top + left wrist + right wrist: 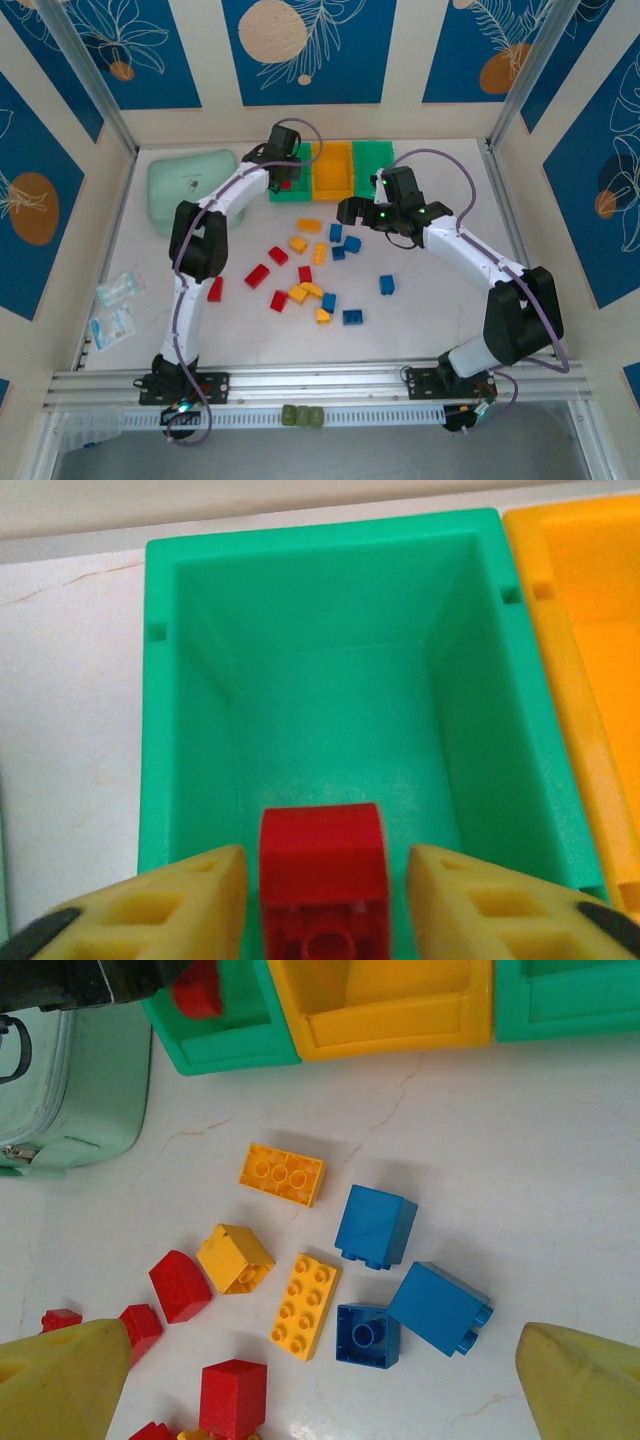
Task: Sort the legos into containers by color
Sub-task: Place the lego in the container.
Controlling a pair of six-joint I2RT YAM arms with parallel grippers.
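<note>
Since the red brick lies loose between my left gripper's parted fingers, in the green bin beneath them, I judge this drop done. Next, my right gripper, fingers wide apart, should descend on the blue brick between them.

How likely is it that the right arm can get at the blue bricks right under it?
Probably yes. The right gripper hangs open over the blue bricks, nothing covers them, and the left gripper is away at the green bin.
</note>
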